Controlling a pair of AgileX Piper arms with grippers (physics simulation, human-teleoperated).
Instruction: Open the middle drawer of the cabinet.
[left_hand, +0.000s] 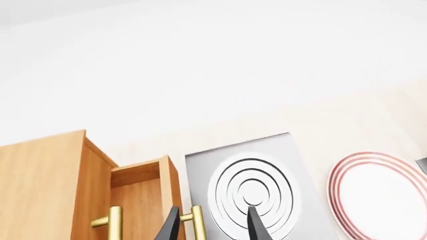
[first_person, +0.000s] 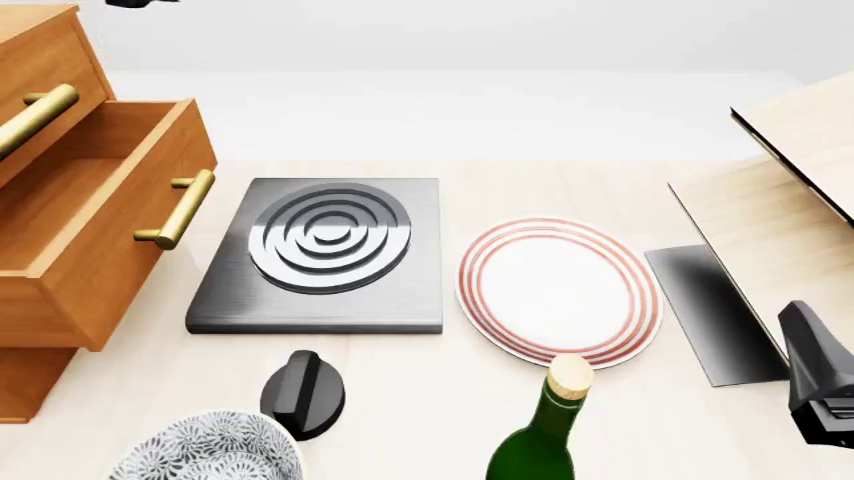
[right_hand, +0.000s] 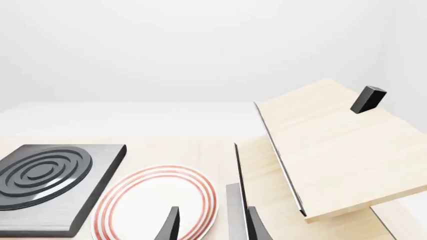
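With the middle drawer (first_person: 94, 230) at the frame's left already out, the left gripper (left_hand: 212, 227), fingers released beside its handle (left_hand: 197, 222), could catch it and shove it shut.

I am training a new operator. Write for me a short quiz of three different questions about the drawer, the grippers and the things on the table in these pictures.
1. True or false: the middle drawer of the cabinet stands pulled out.
2. Multiple choice: what lies directly between the hotplate and the pale wood box in the front view? A) the patterned bowl B) the red-rimmed plate C) the black knob
3. Fill in: in its wrist view, the left gripper is open, close to the drawer's brass ____.

Key: 1 true; 2 B; 3 handle. The fingers there do not close on it.
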